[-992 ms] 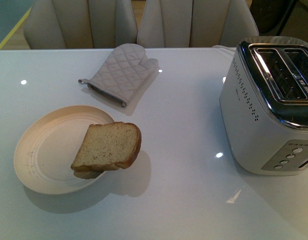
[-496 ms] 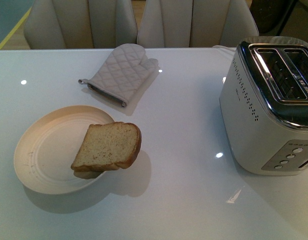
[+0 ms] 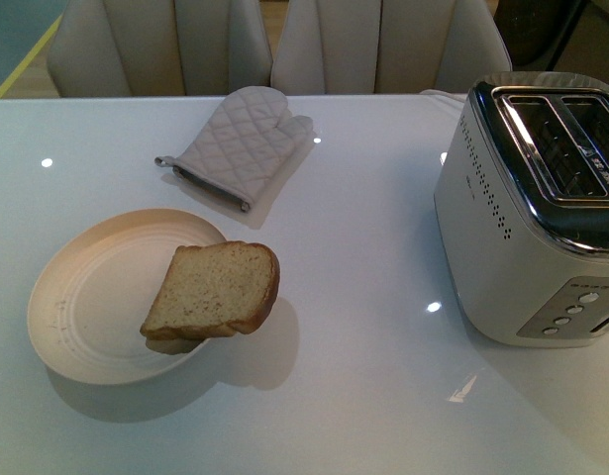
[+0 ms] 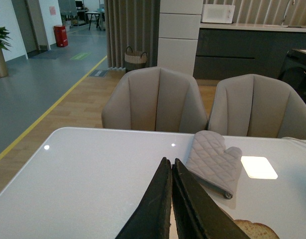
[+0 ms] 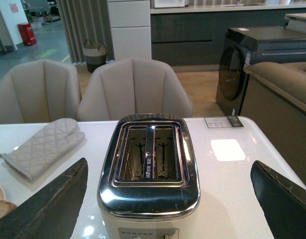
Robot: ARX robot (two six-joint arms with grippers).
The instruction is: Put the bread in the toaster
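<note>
Across glossy white bench (image 3: 363, 247), risking nudging overhanging bread (image 3: 215, 290) off plate (image 3: 86, 297) rim, with left claw (image 4: 171, 160) pressed together and right claw (image 5: 168, 162) spread wide facing toaster (image 3: 512, 247).

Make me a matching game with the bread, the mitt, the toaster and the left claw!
Column one:
1. bread
2. oven mitt
3. toaster
4. left claw

Column two:
A. shut tight
B. both slots empty
C. resting on the edge of the plate
D. quilted and beige

Right pairs: 1-C, 2-D, 3-B, 4-A.
</note>
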